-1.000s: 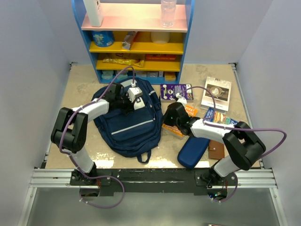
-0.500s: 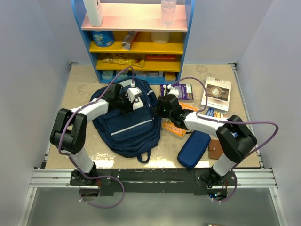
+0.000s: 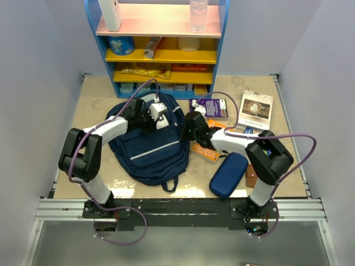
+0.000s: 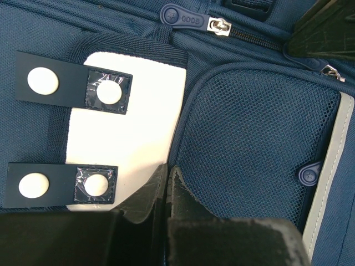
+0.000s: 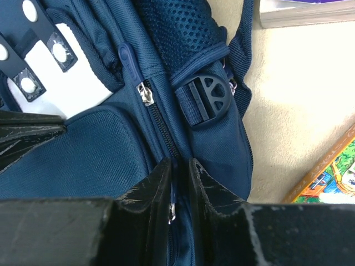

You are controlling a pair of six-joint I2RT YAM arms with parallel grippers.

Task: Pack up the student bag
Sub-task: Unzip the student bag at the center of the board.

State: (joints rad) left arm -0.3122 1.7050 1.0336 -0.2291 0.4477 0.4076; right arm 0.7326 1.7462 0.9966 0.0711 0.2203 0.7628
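The student bag [image 3: 151, 152] lies flat on the table [image 3: 100, 100], left of the middle. It is soft and floppy, so I'd pull zip tags, not cloth. My left gripper [image 4: 167, 172] is pressed together beside its blank white patch [image 4: 130, 111]. My right gripper [image 5: 176, 166] has a zip tag [image 5: 172, 194] in its thin gap; pinched or not, I can't tell. A second zip tag [image 4: 188, 18] seems to read 6000.
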